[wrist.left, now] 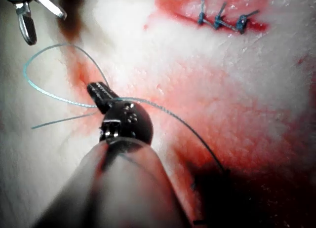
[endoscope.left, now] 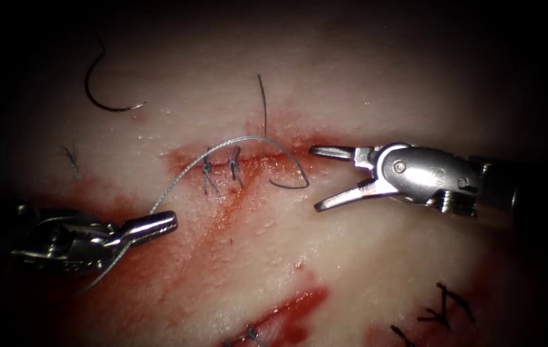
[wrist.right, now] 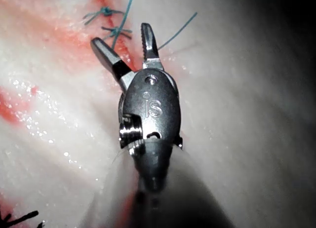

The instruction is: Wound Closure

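Tissue [endoscope.left: 363, 270] with a horizontal cut [endoscope.left: 248, 160], two knotted stitches [endoscope.left: 221, 168] across it and red fluid [endoscope.left: 222, 212] spreading below. Left tool [endoscope.left: 158, 225] lay below and to the left of the cut, its jaws closed on the thread [endoscope.left: 177, 183]; from those jaws the thread rose toward the cut, arched over the stitches and curled down into a hook-shaped loop just ahead of the right tool's tips, with a free tail standing upward above the cut. Right tool [endoscope.left: 325, 177] sat at the right end of the cut, jaws spread wide and gripping nothing. Needle [endoscope.left: 103, 83] rested free on the tissue surface, well above the left tool's jaws and apart from both tools, not in the tissue.
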Tool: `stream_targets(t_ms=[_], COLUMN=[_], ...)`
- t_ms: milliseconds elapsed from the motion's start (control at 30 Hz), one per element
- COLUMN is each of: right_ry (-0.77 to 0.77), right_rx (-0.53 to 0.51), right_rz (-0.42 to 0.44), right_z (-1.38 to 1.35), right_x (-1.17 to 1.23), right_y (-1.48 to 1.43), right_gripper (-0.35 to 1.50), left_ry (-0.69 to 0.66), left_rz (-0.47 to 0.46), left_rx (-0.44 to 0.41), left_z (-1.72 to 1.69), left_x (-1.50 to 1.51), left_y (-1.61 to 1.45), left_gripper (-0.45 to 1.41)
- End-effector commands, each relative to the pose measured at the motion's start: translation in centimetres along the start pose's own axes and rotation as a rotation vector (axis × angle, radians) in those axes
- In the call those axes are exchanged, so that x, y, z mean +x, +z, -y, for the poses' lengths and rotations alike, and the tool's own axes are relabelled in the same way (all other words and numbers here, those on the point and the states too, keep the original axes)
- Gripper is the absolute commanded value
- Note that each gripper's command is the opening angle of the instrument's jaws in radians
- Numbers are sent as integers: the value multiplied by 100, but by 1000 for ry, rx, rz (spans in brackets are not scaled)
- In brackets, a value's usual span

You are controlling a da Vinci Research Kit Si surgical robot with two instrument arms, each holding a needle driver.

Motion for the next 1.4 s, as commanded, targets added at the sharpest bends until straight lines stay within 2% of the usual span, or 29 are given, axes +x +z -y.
stream_targets(t_ms=[33,133,200,233,333,533,667,833,900,1033,1200,1400], right_ry=[16,24,24,24,20,-14,4,17,22,32,54,76], right_rx=[-23,-70,-94,-100,-108,-85,-61,-23,-3,23,58,89], right_rz=[-13,-47,-65,-65,-63,-88,-110,-124,-135,-158,-249,-319], right_z=[-18,-33,-43,-47,-64,-86,-86,-80,-76,-73,-69,-63], right_x=[4,7,4,1,-8,-40,-64,-78,-78,-72,-57,-41], right_y=[0,-3,-3,-2,3,27,52,84,100,110,119,124], right_gripper=[148,145,121,98,-35,-35,-35,-35,-35,-35,-35,-35], left_ry=[5,2,0,-1,-3,-59,-112,-137,-136,-152,-174,-179], left_rz=[-3,-6,-16,-21,-41,-92,-96,-106,-111,-94,-51,-32], left_rx=[3,6,6,7,8,-8,-14,-12,-10,-8,-3,-9], left_z=[1,2,4,5,7,6,6,8,7,6,0,-17], left_x=[-4,-3,-4,-4,-4,-8,-14,-25,-34,-42,-60,-67], left_y=[8,10,12,12,13,15,22,36,45,53,67,86], left_gripper=[-45,-45,-45,-45,-45,-45,-45,-45,-45,-45,-45,-45])
